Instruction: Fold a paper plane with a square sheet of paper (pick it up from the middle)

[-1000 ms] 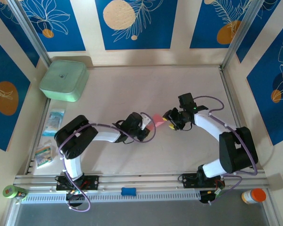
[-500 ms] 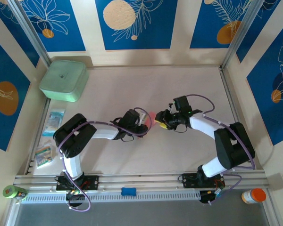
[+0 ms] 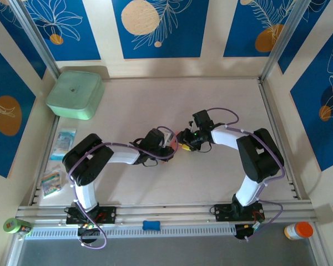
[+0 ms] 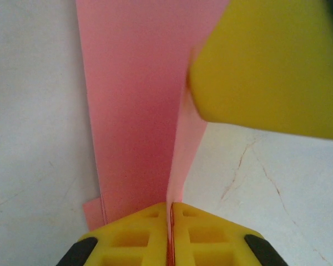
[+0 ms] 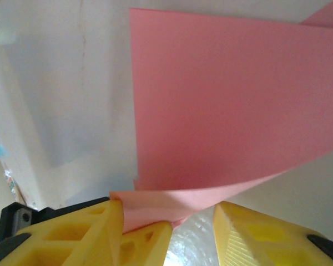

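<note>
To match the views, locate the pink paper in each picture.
Top external: pink paper, a small sliver mid-picture.
Left wrist: centre, running top to bottom.
Right wrist: upper right, curling down to the bottom.
Shared landmark: the right end effector, its yellow fingers beside the paper.

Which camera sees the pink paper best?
The right wrist view: the pink paper spreads wide there, with its near edge curling. The left wrist view shows a narrower strip with an upright fold. The top view gives just a tiny pink speck.
</note>
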`<state>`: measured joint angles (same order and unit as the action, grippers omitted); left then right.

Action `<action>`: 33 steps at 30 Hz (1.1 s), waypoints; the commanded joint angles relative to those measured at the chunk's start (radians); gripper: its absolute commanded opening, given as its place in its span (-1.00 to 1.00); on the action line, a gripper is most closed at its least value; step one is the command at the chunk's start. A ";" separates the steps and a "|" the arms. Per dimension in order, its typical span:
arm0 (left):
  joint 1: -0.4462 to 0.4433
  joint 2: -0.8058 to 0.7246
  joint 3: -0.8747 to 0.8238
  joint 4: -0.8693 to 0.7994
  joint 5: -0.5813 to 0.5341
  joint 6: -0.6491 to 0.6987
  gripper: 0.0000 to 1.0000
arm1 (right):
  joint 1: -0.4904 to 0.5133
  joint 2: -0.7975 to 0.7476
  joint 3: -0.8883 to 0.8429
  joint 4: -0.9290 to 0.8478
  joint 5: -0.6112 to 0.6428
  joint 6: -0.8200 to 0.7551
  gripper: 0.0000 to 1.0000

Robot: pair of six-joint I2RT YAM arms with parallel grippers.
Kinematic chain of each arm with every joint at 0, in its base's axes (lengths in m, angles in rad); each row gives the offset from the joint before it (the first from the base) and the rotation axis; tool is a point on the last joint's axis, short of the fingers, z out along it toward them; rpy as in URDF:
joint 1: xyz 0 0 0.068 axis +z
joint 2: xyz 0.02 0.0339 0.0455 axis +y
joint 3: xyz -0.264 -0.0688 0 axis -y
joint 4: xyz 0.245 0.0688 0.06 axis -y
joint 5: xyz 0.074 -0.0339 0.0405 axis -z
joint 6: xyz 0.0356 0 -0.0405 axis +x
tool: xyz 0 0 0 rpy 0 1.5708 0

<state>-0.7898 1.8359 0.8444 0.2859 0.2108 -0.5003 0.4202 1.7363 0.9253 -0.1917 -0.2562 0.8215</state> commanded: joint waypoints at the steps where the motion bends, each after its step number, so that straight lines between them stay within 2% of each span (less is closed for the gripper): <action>1: 0.006 0.014 0.016 -0.043 0.025 -0.004 -0.76 | 0.011 0.032 0.028 -0.059 0.020 -0.024 -0.08; 17: 0.037 -0.019 0.057 -0.145 0.105 -0.054 -0.39 | 0.009 0.092 0.009 -0.047 0.023 -0.037 -0.03; 33: 0.042 -0.072 0.094 -0.226 0.112 -0.014 -0.26 | 0.012 0.115 0.041 -0.085 0.036 -0.069 -0.03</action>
<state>-0.7567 1.7996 0.9138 0.0868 0.3107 -0.5407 0.4244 1.7939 0.9634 -0.2497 -0.2478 0.7811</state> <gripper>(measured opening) 0.364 0.488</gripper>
